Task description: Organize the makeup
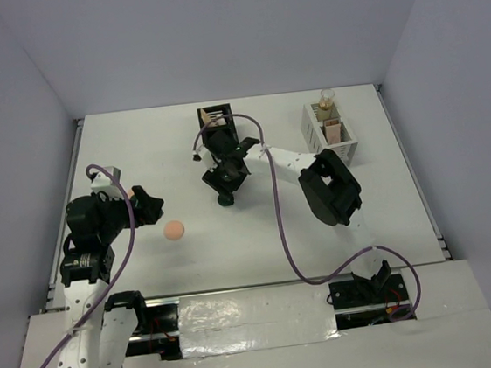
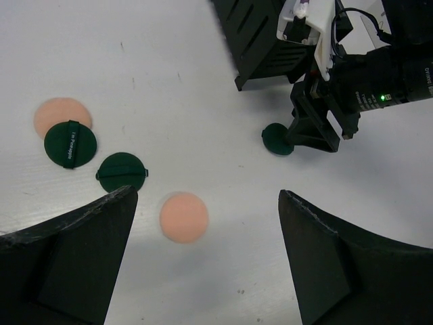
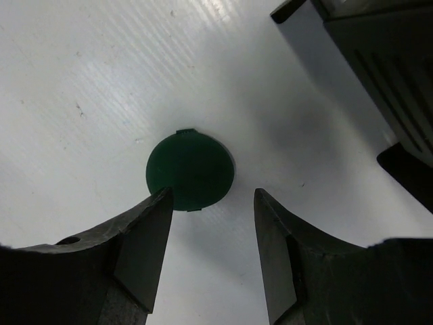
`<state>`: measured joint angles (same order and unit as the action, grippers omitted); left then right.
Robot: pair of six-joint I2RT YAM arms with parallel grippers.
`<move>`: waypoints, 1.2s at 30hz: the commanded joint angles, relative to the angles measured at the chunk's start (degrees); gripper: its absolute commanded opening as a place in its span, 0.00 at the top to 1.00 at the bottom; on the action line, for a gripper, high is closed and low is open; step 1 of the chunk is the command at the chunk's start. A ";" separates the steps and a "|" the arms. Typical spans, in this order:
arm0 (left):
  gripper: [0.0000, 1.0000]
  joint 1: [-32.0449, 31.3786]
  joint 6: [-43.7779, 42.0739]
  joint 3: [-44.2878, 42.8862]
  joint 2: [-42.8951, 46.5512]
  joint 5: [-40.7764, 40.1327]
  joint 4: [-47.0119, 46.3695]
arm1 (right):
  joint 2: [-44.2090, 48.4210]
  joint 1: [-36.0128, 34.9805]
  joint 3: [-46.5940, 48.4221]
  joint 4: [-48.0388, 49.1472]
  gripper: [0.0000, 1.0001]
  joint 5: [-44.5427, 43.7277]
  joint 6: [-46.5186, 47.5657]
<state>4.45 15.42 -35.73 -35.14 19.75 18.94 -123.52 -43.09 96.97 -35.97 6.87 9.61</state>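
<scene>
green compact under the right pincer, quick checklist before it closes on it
1. right pincer open: ok
2. green compact lying flat, nothing touching it: ok
3. compact centred in the gap: not ok, offset toward one finger
4. fingers low enough to grip its edge: cannot tell
5. black organizer apart from the compact: ok
6. left pincer open, empty, well away: ok

White counter (image 1: 397, 207): peach puff (image 1: 174, 231) near left; green compact (image 3: 190, 169) centre, near black box (image 1: 226, 114) far middle; white grid box (image 1: 340, 149) far right.
</scene>
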 commanded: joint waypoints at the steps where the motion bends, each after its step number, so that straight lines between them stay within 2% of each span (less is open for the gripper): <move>1: 0.02 0.30 1.02 0.22 0.51 0.29 -2.24 | -1.72 0.29 3.49 1.95 0.41 -2.13 -0.64; 16: 0.02 0.30 1.02 0.31 0.15 0.38 -2.33 | -5.50 0.64 5.34 0.81 0.44 -1.07 0.94; 24: 0.02 0.30 1.02 0.39 0.07 0.47 -2.59 | -2.16 0.55 -0.37 3.09 0.45 -0.90 2.52; 36: 0.02 0.39 0.93 0.39 0.15 0.38 -2.50 | -0.84 -0.76 -2.92 3.45 0.46 0.86 4.54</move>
<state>4.45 15.40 -35.70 -35.16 19.77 18.83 -126.04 -43.18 96.01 -29.08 6.87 13.45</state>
